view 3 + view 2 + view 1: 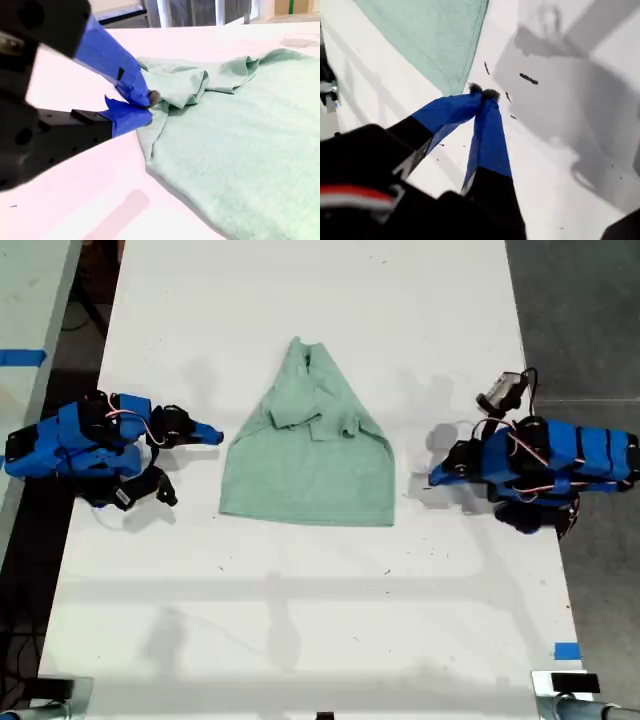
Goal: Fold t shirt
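T shirt (pixel 305 465) lies partly folded mid-table (pixel 300 620), sleeves tucked inward. My first gripper (pixel 482 93) rests closed and empty off its hem corner; my second gripper (pixel 145 107), closed, sits beside its side edge.

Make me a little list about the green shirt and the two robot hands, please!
t shirt: pale mint green, wrinkled, lying on the white table
shape: wide at one end, narrowing to a point toward the exterior view's top
my first hand: shut, holding nothing, on bare table beside a shirt corner
my second hand: shut, at the shirt's crumpled edge; cannot tell if it touches
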Robot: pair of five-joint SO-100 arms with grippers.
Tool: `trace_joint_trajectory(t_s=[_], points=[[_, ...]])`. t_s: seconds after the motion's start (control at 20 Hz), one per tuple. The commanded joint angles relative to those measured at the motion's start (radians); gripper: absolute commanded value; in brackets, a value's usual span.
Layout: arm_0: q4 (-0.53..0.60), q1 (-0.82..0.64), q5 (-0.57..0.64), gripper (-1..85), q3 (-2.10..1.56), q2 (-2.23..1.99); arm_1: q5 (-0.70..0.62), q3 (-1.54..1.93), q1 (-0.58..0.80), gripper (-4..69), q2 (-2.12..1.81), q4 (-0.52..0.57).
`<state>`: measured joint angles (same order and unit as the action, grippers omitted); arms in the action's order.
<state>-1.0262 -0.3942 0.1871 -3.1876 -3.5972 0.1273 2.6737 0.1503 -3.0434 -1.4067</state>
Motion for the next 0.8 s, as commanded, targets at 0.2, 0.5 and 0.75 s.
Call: trace_joint_trajectory(t_s=[0.2,0.5,0.75], points=[[0.0,0.0,-0.017,0.0,-0.009,-0.009,-0.115,-0.549,0.003,16.3,0.85,0.137],[-0.003,0.003,-0.017,0.0,-0.008,-0.009,-0.268,-0.614,0.115,17.7,1.235,0.33],[-0.006,0.003,-0.017,0.0,-0.006,-0.009,-0.225,-0.696,0.112,0.5,1.376,0.262]])
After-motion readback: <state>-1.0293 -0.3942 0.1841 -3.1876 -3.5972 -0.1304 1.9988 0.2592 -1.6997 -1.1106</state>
